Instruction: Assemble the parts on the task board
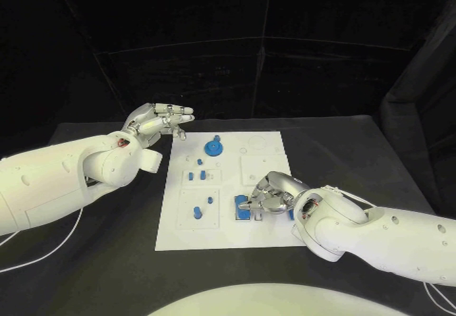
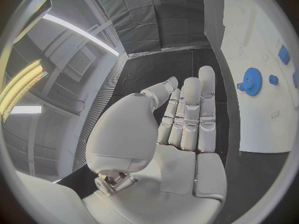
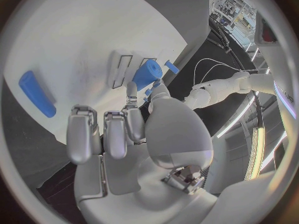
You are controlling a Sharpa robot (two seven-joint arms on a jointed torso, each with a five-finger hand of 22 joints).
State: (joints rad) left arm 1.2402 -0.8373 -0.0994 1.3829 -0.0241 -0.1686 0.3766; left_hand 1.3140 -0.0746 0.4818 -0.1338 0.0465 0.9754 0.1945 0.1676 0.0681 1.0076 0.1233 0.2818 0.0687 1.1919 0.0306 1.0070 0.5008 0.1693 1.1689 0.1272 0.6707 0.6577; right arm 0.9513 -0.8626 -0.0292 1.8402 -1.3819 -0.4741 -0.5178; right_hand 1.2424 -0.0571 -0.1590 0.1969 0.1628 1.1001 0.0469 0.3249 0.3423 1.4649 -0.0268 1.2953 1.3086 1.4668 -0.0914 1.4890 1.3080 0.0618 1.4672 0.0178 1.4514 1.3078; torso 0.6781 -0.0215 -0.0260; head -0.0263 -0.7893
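- Right hand (image 1: 271, 194) is over the near right part of the task board (image 1: 180, 230), fingers curled down over the blue pieces there.
- Right wrist view: thumb and one finger (image 3: 132, 102) pinch a blue cylinder part (image 3: 146, 75); part sticks out past the fingertips, tip toward two rectangular slots (image 3: 121, 69) in the board. Touching the board or not: cannot tell.
- The other right fingers are curled in beside the pinching one, nothing in them.
- Blue block (image 3: 37, 93) lies flat on the board well off to the side of the curled fingers, apart from the hand.
- Head view: a cluster of blue parts (image 1: 249, 209) below the right fingertips, partly hidden by the hand.
- Left hand (image 1: 157, 120) is up off the table beside the board's far left corner, holding nothing. Fingers (image 2: 190, 109) straight and side by side, thumb set apart.
- Blue gear-like disc (image 1: 215, 145) stands on the board just beyond the left fingertips, not touching them; also in left wrist view (image 2: 252, 81).
- Small blue pegs (image 1: 198, 176) and two more upright parts (image 1: 198, 212) stand on the left half of the board, between the two hands, clear of both.
- Board lies flat on the black table (image 1: 380, 158).
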